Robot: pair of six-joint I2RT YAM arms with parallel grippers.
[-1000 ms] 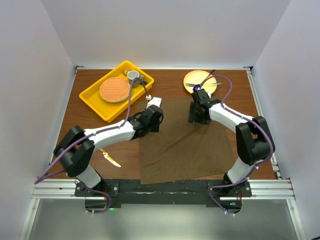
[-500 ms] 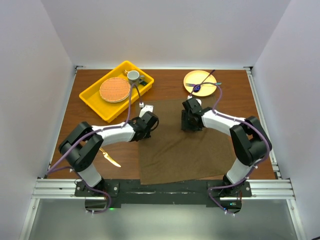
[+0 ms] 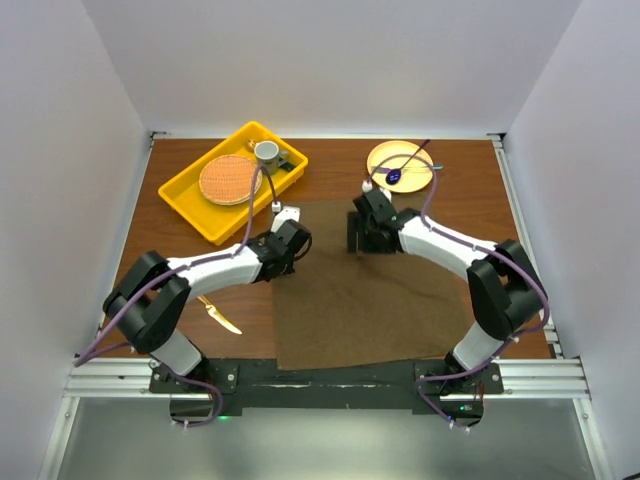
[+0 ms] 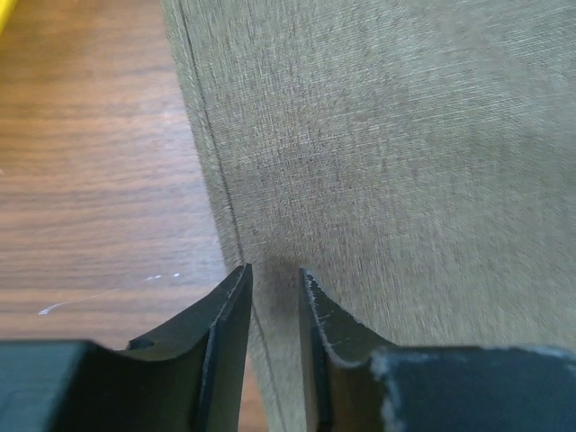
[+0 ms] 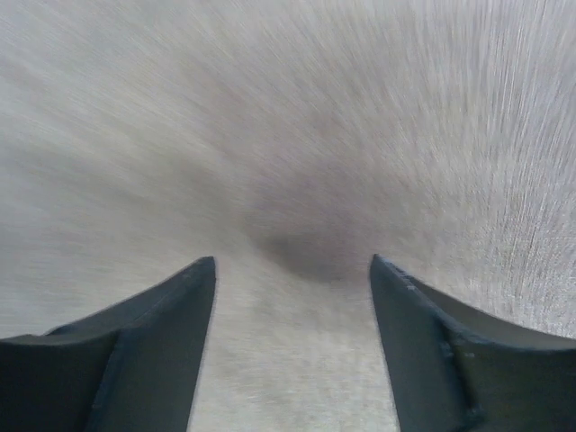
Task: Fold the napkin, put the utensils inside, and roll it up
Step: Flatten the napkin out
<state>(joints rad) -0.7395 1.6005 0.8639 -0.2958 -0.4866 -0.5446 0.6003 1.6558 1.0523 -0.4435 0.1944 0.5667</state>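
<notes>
Over the thin olive-brown cloth napkin (image 3: 370,300), our left pincer (image 4: 274,270) has slid to its hem, barely parted, our right pincer (image 5: 292,259) spread wide, so we judge folding is starting.

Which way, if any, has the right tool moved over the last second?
Yes. The right tool moved left across the napkin, farther from the yellow plate.

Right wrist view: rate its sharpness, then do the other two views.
Right wrist: the napkin is smeared with streaky motion blur, a soft dark shadow between the fingers. Left wrist: weave and hem crisp, tabletop grain clear. Top external: sharp, evenly lit, no glare.
</notes>
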